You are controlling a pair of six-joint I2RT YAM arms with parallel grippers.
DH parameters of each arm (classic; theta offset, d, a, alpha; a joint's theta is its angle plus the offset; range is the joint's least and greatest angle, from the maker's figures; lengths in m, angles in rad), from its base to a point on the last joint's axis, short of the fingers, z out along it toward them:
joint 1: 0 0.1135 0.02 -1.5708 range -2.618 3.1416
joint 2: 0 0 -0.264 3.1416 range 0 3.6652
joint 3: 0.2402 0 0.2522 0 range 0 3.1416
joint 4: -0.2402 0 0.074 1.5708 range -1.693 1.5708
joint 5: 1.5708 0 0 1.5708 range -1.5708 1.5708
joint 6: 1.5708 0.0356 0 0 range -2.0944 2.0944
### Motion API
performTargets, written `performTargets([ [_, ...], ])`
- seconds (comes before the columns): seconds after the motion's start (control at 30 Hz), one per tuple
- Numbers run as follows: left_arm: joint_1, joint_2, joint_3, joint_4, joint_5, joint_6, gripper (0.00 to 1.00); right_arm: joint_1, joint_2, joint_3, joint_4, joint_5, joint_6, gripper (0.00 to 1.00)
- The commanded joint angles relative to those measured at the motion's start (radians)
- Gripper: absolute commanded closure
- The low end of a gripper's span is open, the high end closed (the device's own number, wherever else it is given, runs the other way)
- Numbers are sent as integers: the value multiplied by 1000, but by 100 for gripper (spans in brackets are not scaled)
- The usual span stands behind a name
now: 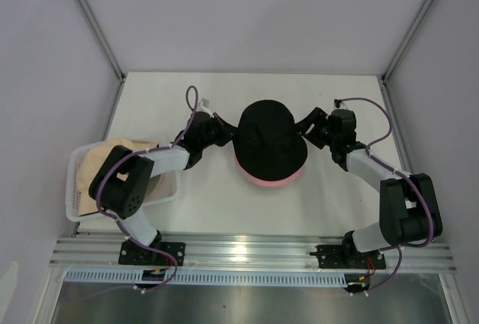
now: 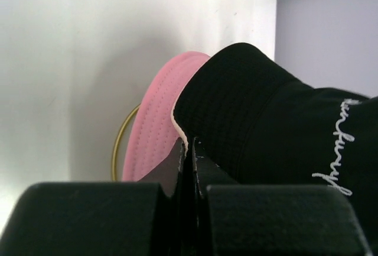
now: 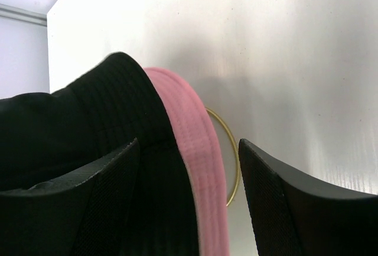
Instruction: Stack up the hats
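- The white table (image 1: 209, 204) carries three things directly.
- A pink hat (image 1: 269, 181) lies near its middle.
- A thin gold ring (image 2: 116, 149) lies on the surface, showing from behind that hat's brim.
- A white basket (image 1: 72, 189) sits at the left edge.

A black hat (image 1: 269, 141) with white script lettering sits crown-up on a pink hat (image 1: 268, 179) near the middle of the table (image 1: 224, 204), the pink brim showing at its near side. A beige hat (image 1: 101, 167) lies crumpled in the basket (image 1: 75, 189) by the left edge.
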Motion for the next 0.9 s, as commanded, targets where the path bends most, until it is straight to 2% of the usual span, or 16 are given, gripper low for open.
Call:
performTargets([
  [0.0,1,-6,-52,58,-17,59,99,14,-5,39,-9,6,-35,29],
  [0.13,2,-56,-71,72,-17,102,96,9,-35,59,-44,41,-71,26],
  [0.23,2,-144,-31,-47,-40,189,73,-8,-70,120,-121,50,-104,20],
  [0.33,7,-259,60,-264,-114,304,40,-57,-111,207,-230,34,-155,16],
  [0.37,10,-295,122,-326,-147,346,12,-68,-124,230,-276,30,-195,15],
  [0.4,21,-360,149,-395,-187,361,1,-86,-134,256,-299,21,-221,14],
  [0.43,30,-391,213,-571,-253,392,0,-92,-153,314,-360,15,-251,14],
  [0.5,65,-443,318,-754,-324,422,0,-100,-168,378,-432,26,-327,14],
  [0.53,76,-495,351,-843,-441,430,1,-100,-188,405,-464,29,-348,13],
  [0.57,96,-521,398,-1012,-520,421,0,-100,-202,442,-510,30,-376,12],
  [0.63,126,-611,429,-1141,-713,391,1,-100,-258,444,-514,26,-382,9],
  [0.67,152,-641,425,-1223,-746,372,1,-100,-280,422,-502,15,-381,7],
  [0.7,227,-668,407,-1252,-761,370,0,-100,-300,409,-488,-21,-372,6],
  [0.77,333,-723,364,-1296,-726,355,0,-100,-344,384,-451,-63,-358,5],
  [0.8,452,-731,351,-1342,-706,337,1,-100,-352,367,-445,-101,-341,4],
  [0.87,579,-744,321,-1373,-686,276,0,-98,-361,359,-428,-143,-324,4],
])
